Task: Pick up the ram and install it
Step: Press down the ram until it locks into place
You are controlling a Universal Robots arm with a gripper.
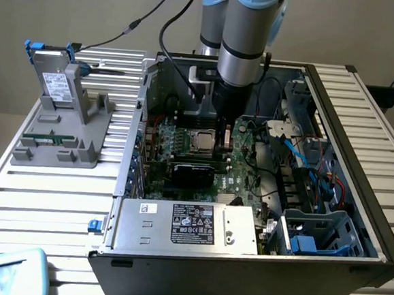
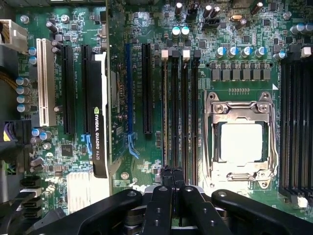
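1. Exterior view: the grey-and-blue robot arm is reaching down into the open black computer case [image 1: 351, 265], with its black gripper [image 1: 223, 139] hanging right over the green motherboard [image 1: 239, 175] — just beside the silver CPU socket [image 1: 199, 141]. A grey plastic stand [image 1: 61, 133] is sitting on the slatted metal table [image 1: 36, 196] to the exterior view's left, carrying a grey boxy drive [image 1: 56, 75].
2. Wrist view: the gripper [image 2: 173, 183] is sitting clenched over the row of long black memory slots [image 2: 180, 107] next to the CPU socket [image 2: 240, 142]. No ram seems to be pinched between the fingers — hard to tell for sure. A black graphics card [image 2: 100, 117] is standing in a slot nearby.
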